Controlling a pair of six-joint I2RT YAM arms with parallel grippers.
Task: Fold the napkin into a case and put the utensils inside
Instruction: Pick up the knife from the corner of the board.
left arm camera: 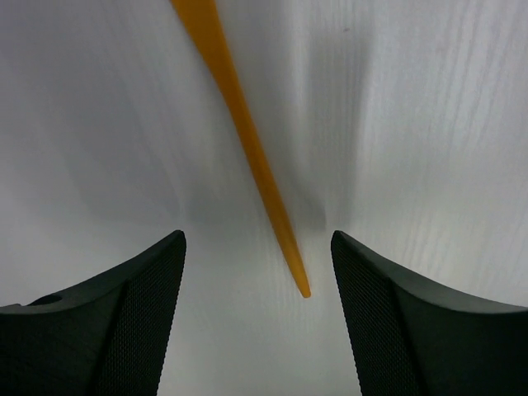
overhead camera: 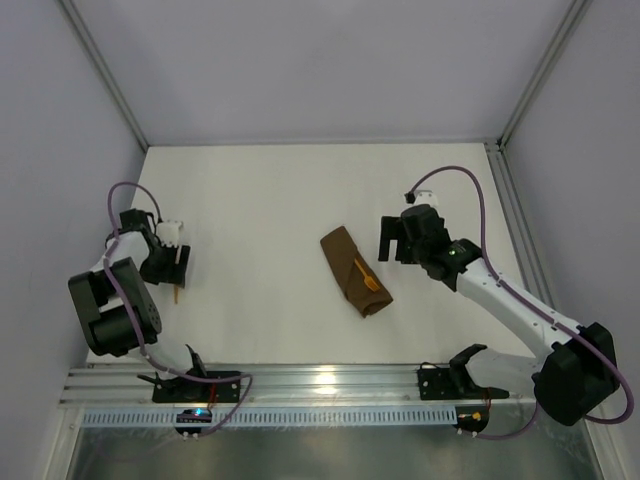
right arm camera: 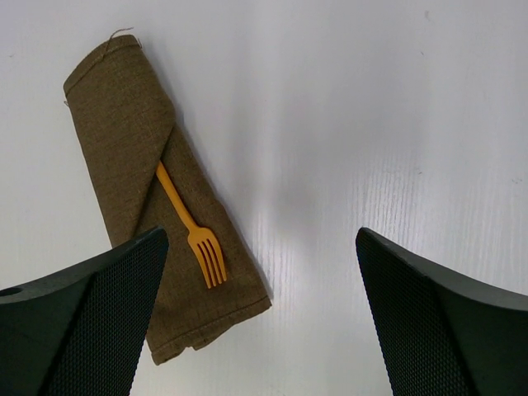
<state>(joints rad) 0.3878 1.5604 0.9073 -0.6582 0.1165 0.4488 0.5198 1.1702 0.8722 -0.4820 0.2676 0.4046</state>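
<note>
Holding the fork (right arm camera: 191, 227), the case (right arm camera: 115, 124) lies on the table (overhead camera: 260, 200) beside the spread right tool (right arm camera: 262, 239). The left tool (left arm camera: 257, 247), also spread, straddles the second utensil (left arm camera: 247, 140).

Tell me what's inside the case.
In the case, the fork sits handle-first under the diagonal flap; its tines lie outside on the cloth. How far the handle reaches is covered. The other utensil lies outside, between the left gripper's open fingers.

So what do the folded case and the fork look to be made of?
The case: woven cloth, dark brown and matte; a coarse weave and loose threads at one corner show. The fork: probably plastic, orange, smooth, one thin piece; coated wood cannot be ruled out.
</note>
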